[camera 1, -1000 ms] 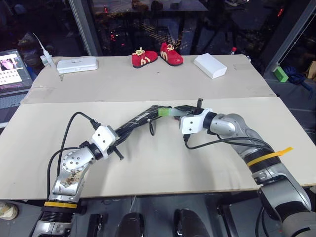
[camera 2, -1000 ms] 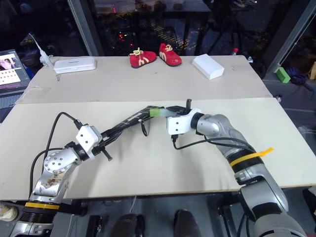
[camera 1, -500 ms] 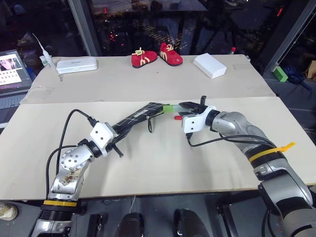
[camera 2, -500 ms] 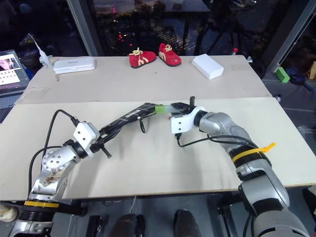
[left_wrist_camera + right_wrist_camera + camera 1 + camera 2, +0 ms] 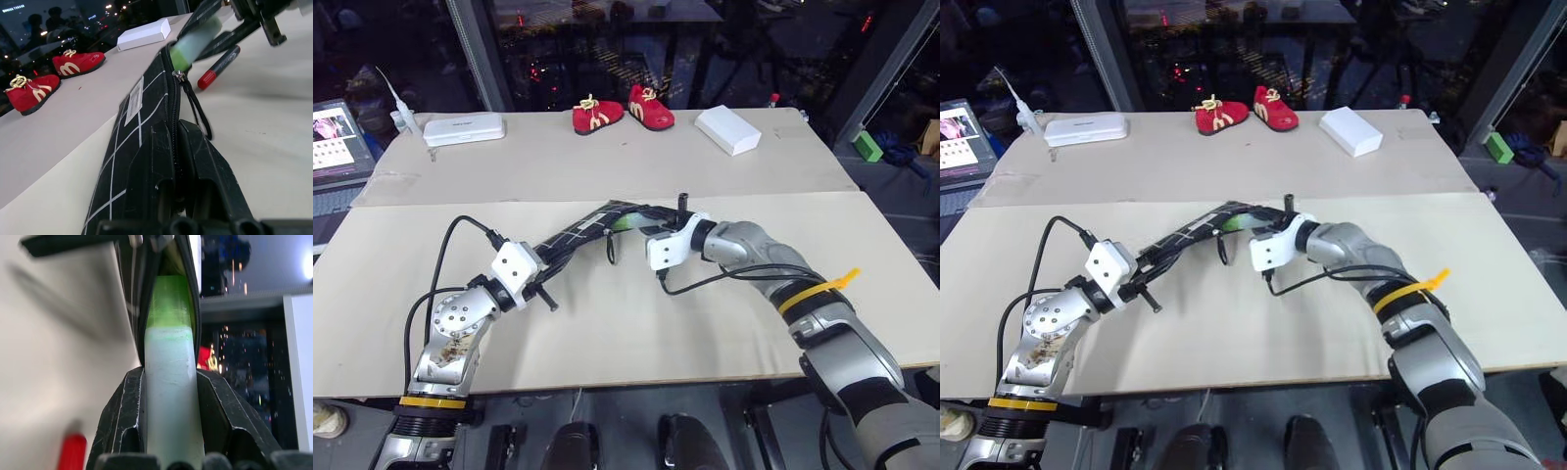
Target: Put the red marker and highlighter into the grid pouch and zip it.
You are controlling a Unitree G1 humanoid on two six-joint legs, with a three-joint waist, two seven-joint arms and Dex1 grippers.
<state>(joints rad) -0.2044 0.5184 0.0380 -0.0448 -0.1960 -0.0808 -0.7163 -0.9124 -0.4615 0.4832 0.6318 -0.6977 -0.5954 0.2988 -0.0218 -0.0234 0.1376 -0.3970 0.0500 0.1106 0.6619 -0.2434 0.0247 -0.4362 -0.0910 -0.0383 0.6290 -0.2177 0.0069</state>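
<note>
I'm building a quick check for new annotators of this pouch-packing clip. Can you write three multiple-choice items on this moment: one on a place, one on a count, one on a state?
1. Where is the red marker?
A. Lying on the table beside the grid pouch
B. In the left gripper
C. Inside a red shoe

2. How many red shoes stand at the far side of the table?
A. One
B. Two
C. Four

3. What is the state of the highlighter?
A. Lying loose on the table
B. Fully inside, pouch zipped
C. Held by the right gripper, cap end entering the open pouch

Answers: 1 A, the left wrist view shows it on the table next to the grid pouch. 2 B, a pair sits by the white box. 3 C, the right gripper clamps its pale body while the green cap sits in the open mouth; the left gripper holds the pouch's other end.
</note>
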